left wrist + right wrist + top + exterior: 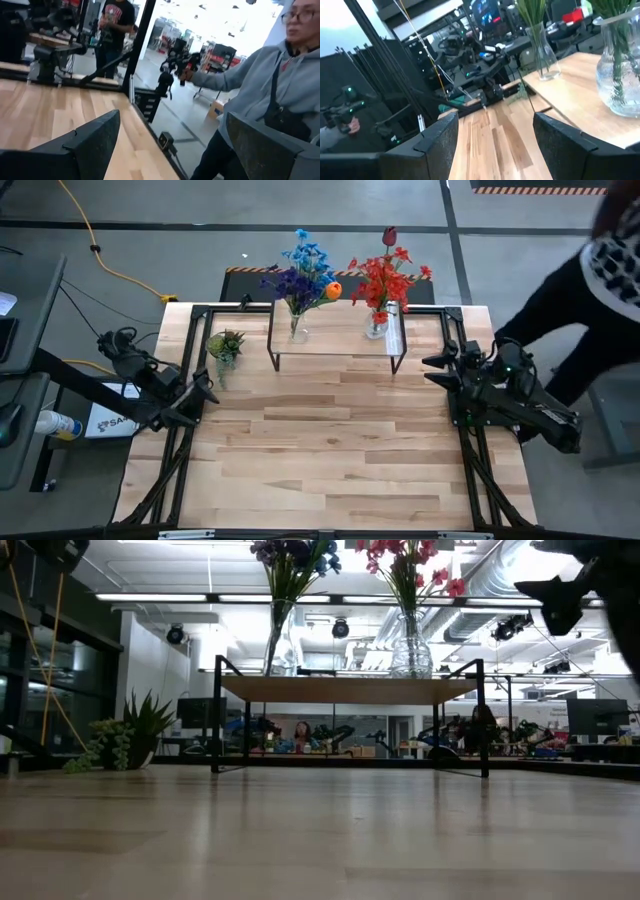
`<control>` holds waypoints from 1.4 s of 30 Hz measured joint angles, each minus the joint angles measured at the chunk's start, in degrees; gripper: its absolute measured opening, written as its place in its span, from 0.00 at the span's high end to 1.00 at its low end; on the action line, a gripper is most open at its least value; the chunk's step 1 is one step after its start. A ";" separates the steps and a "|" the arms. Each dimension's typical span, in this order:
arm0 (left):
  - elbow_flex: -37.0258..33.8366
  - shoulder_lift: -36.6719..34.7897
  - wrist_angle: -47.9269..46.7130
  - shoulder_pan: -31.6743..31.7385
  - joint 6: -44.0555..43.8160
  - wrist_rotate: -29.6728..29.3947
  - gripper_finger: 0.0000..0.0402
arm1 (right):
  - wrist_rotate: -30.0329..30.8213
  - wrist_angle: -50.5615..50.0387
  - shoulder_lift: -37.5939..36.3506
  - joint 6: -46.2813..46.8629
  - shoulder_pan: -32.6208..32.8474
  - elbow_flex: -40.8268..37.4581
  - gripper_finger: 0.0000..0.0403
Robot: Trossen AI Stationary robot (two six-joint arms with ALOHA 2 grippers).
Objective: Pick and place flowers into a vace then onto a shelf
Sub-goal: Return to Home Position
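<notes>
Flowers (385, 280): 2 bunches, each in its own vase on the shelf (340, 337) at the far end of the table (330, 460).
Blue and purple bunch (300, 265): in the narrow vase (297, 330), toward the shelf's left end, with 1 orange bloom (333, 290) at its side.
Red bunch (410, 560): in the round vase (411, 645), toward the shelf's right end, with 1 dark tulip (389, 236) standing above it.
Hard to make out: from above the blooms overlap, so there is no sure count per bunch. The low view cuts both bunches off at the top. The right wrist view shows only stems and glass, with the round vase partly out of frame.
Count: 2 vases, 2 bunches, 1 shelf, 1 potted plant (225, 345), 2 arms.
Potted plant: on the table just left of the shelf, apart from it.
Left gripper (202, 390): at the table's left edge, well away from the shelf, fingers (95, 145) spread wide with nothing between them.
Right gripper (436, 370): at the table's right edge, near the shelf's right leg, fingers (437, 140) apart and holding nothing.
People: 1 person (590, 270) beside the table's right side, cut off by the frame. The left wrist view shows 1 in a grey hoodie (270, 85) and 1 in a black shirt (116, 20) farther off.
</notes>
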 joint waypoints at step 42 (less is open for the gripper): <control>-22.26 -0.07 26.02 0.02 12.21 -10.24 0.02 | 20.54 17.65 0.04 -9.17 15.54 -13.54 0.38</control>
